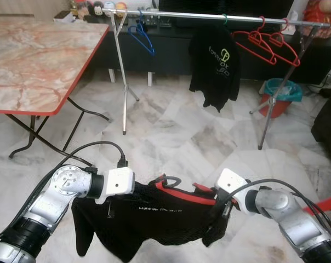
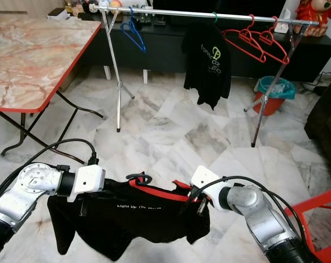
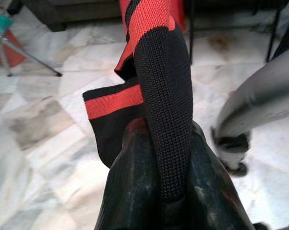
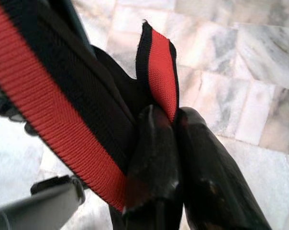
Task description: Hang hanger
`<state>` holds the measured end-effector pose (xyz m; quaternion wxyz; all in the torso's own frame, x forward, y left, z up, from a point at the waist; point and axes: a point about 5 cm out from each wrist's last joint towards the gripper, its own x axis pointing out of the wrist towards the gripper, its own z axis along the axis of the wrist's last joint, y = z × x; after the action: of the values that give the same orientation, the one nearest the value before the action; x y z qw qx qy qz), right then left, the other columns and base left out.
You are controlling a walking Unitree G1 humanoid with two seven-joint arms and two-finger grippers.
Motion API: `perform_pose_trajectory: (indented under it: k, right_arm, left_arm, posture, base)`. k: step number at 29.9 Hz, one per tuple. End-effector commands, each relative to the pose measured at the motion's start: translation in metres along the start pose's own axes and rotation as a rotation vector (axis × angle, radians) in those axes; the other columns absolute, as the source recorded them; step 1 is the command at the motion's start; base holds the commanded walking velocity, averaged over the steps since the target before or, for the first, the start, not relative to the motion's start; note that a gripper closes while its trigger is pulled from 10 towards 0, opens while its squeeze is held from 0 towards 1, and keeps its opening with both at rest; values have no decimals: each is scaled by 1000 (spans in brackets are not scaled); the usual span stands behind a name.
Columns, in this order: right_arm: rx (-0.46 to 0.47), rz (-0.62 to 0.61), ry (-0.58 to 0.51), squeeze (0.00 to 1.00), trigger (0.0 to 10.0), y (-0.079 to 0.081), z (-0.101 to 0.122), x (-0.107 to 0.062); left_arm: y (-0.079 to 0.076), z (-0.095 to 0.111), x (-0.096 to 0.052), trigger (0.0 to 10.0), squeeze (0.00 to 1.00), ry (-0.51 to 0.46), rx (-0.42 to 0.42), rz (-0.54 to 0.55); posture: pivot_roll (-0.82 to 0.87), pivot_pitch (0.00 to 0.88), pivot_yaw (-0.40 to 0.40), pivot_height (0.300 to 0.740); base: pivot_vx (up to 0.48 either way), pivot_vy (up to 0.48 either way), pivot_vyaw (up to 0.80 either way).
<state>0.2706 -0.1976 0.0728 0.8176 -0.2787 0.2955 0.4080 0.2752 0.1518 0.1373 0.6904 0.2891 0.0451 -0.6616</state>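
Hanger (image 1: 171, 181) with its dark hook sits inside the black shirt (image 1: 149, 216) that I hold stretched low over the marble floor (image 1: 182, 137), its hook poking up from the red-trimmed collar between my arms. My left gripper (image 3: 166, 191) pinches the collar band on the left; my right gripper (image 4: 175, 143) is clamped on the red-and-black trim. Beyond stands the clothes rail (image 1: 209, 16).

Black shirt (image 1: 149, 219) with red collar trim, on a dark hanger (image 1: 168, 181), hangs spread near the camera; hook upright; rail (image 1: 209, 17) far behind.
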Motion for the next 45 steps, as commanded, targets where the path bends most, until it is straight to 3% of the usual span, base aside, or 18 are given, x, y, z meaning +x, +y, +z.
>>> perform_pose_trajectory:
  k: [1, 3, 7, 10, 18, 19, 20, 21, 24, 25, 26, 27, 35, 38, 45]
  right_arm:
    - [36, -50, 257, 0, 0, -11, -53, -26]
    - [24, -42, 271, 0, 0, -13, -56, -30]
    - [34, -111, 230, 0, 0, -25, -48, -33]
    - [91, -136, 175, 0, 0, -31, -41, -32]
    - [119, -98, 132, 0, 0, -20, -37, -25]
    - [124, -95, 122, 0, 8980, -19, -36, -23]
    - [130, -84, 106, 0, 8980, -16, -33, -20]
    - [137, -76, 95, 0, 10000, -14, -31, -17]
    - [130, -56, 76, 0, 10000, -10, -26, -11]
    - [138, -53, 61, 486, 10000, -10, -23, -9]
    - [138, -53, 61, 486, 10000, -10, -23, -9]
    - [137, -45, 42, 1000, 10000, -10, -20, -9]
    - [120, -97, 0, 1000, 10000, -22, -10, -11]
    - [140, -139, -94, 1000, 10000, -30, 8, -10]
    - [135, -76, -90, 1000, 10000, -20, 8, -6]
  left_arm:
    - [26, 22, -41, 10000, 0, -57, 55, 139]
    - [28, 20, -46, 10000, 0, -13, 72, 148]
    - [17, 0, -48, 10000, 0, 188, 131, 60]
    - [18, -1, -43, 10000, 0, 186, 134, 95]
    - [24, 4, -37, 10000, 0, 144, 176, 192]
    - [25, 5, -37, 10000, 0, 135, 182, 200]
    - [26, 6, -35, 10000, 0, 126, 186, 208]
    - [26, 6, -34, 10000, 0, 123, 188, 210]
    - [26, 7, -30, 10000, 0, 117, 198, 207]
    - [26, 8, -29, 10000, 0, 113, 200, 208]
    - [26, 8, -29, 10000, 0, 113, 200, 208]
    - [26, 8, -28, 10000, 0, 110, 200, 208]
    - [22, 5, -20, 10000, 0, 136, 240, 154]
    - [21, 3, -14, 10000, 0, 144, 259, 145]
    - [23, 4, -8, 10000, 0, 127, 293, 189]
  posture:
    - [-3, 64, -43, 740]
    - [-4, 62, -42, 740]
    - [-10, 56, -38, 740]
    - [-7, 51, -40, 740]
    - [-6, 48, -42, 740]
    - [-7, 49, -41, 740]
    - [-7, 48, -40, 740]
    - [-7, 48, -40, 740]
    - [-5, 52, -41, 740]
    - [-4, 54, -42, 740]
    - [-4, 54, -42, 740]
    - [-4, 57, -43, 740]
    - [-8, 63, -42, 740]
    - [-11, 66, -42, 740]
    - [-7, 72, -42, 740]
  base:
    - [0, 0, 0]
    - [0, 0, 0]
    - [0, 0, 0]
    - [0, 0, 0]
    - [0, 0, 0]
    - [0, 0, 0]
    - [0, 0, 0]
    - [0, 0, 0]
    - [0, 0, 0]
    - [0, 0, 0]
    - [0, 0, 0]
    - [0, 0, 0]
    - [0, 0, 0]
    - [0, 0, 0]
    - [0, 0, 0]
